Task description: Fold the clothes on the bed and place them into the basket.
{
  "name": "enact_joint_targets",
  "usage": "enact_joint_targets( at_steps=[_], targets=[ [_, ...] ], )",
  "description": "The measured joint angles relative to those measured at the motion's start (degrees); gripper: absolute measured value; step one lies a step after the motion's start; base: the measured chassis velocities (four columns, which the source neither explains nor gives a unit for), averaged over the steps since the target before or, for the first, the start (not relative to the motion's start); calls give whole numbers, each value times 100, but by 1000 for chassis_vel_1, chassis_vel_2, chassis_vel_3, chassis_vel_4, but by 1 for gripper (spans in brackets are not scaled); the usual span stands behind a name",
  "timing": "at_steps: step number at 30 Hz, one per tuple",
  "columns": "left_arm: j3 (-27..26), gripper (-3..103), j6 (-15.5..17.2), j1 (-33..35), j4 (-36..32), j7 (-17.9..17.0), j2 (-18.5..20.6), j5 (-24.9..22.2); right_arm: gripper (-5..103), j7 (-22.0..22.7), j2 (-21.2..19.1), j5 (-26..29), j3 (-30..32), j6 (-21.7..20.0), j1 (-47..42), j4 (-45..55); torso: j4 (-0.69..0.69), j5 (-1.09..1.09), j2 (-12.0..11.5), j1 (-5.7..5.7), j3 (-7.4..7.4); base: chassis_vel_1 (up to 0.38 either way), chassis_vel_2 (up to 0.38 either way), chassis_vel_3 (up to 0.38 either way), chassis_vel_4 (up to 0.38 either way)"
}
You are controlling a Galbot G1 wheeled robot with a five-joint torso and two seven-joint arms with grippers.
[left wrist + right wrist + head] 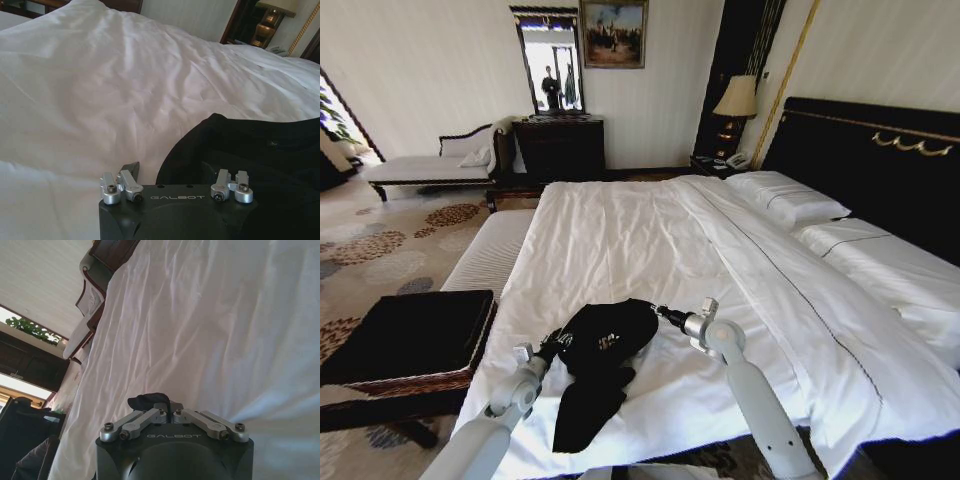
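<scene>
Folding is underway: the right pincer [167,411] pinches the T-shirt [602,345] on the bed [650,240]; the left pincer [172,182] stands open at its 9 o'clock edge; the basket [405,340] waits.

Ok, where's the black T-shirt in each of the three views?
Head view: black T-shirt low centre, on the near end of the white duvet.
Left wrist view: dark fabric just beyond the left gripper.
Right wrist view: small black bunch pinched in the right gripper.
Shared landmark: the white duvet.
</scene>
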Motion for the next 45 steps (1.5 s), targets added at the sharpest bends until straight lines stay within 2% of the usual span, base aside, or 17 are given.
enact_joint_targets(
  at_steps=[1,2,4,6,8,10,11,15,18,19,20,27,31,35,39,40,45],
  targets=[
    [0,74,0,0,0,0,0,0,1,0,0,0,0,0,0,0,0,0,0,0,0,0,0,0,0],
    [21,81,1,-24,11,2,-8,0,1,2,1,1,5,0,-1,3,0,0,0,0,0,0,0,0,0],
    [101,62,2,-79,31,16,-31,-16,1,15,9,9,49,0,-21,12,0,0,0,0,0,0,0,0,0],
    [113,51,-9,-68,40,16,-21,0,1,24,14,15,56,0,-20,13,0,0,0,0,0,0,0,0,0],
    [112,51,-15,-58,41,17,-15,6,1,30,17,18,56,0,-18,13,0,0,0,0,0,0,0,0,0],
    [99,40,-25,-54,46,16,-13,8,1,38,19,32,56,0,-16,20,0,0,0,0,0,0,0,0,0],
    [99,40,-25,-54,46,16,-13,8,1,38,19,32,56,0,-16,20,0,0,0,0,0,0,0,0,0],
    [80,19,-37,-62,65,17,-4,3,1,64,20,60,40,0,-12,22,0,0,0,0,0,0,0,0,0],
    [79,19,-44,-58,68,18,-6,7,1,68,24,64,31,0,-11,22,0,0,0,0,0,0,0,0,0],
    [79,8,-49,-47,70,19,-14,17,1,71,27,70,24,0,-10,22,0,0,0,0,0,0,0,0,0],
    [79,3,-54,-39,70,19,-21,26,1,72,27,73,21,0,-10,24,0,0,0,0,0,0,0,0,0],
    [5,0,-89,7,-83,-14,-12,53,1,84,-12,88,8,0,-42,182,0,-1,0,0,0,0,0,0,0],
    [-130,0,-101,-12,-445,-84,116,5,1,98,-120,87,11,0,-67,456,0,0,0,0,0,0,0,0,0],
    [-275,0,-97,-123,-920,-184,364,-191,1,157,-294,140,55,0,-50,821,0,0,0,0,0,0,0,0,0],
    [-460,0,-34,-436,-1517,-359,901,-594,1,365,-638,328,95,0,137,1256,0,0,0,0,0,0,0,0,0],
    [-460,0,-34,-436,-1517,-359,901,-594,1,365,-638,328,95,0,137,1256,0,0,0,0,0,0,0,0,0],
    [-627,0,73,-821,-2008,-537,1485,-1145,1,472,-1245,494,157,0,413,1634,0,0,0,0,0,0,0,0,0]
  ],
)
